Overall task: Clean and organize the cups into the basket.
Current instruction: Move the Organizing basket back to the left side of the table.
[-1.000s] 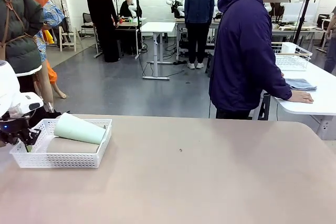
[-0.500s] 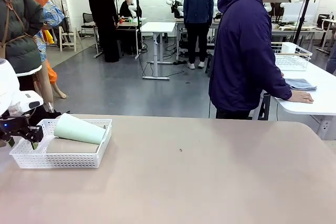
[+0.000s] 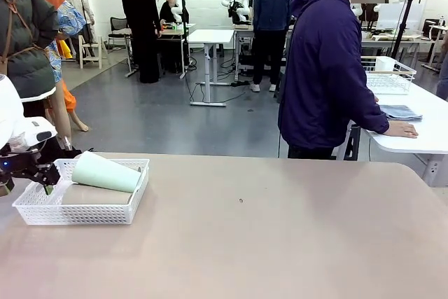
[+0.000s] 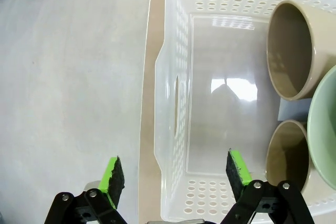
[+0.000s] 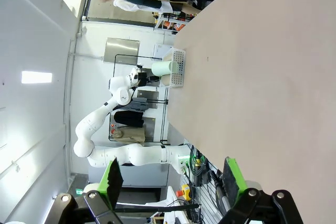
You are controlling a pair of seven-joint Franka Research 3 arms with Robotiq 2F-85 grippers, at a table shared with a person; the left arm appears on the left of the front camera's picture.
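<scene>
White basket (image 3: pixel 84 204) unmoved, left gripper (image 3: pixel 31 173) raised (slightly)

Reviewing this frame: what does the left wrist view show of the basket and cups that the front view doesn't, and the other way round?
Left wrist view: the open mouths of two tan cups lying in the basket, the basket's bare floor, and the left gripper open over its end wall.
Front view: the mint cup lying on its side on top, and the person facing a side table.
Both: the white basket, the mint cup and a tan cup.
</scene>
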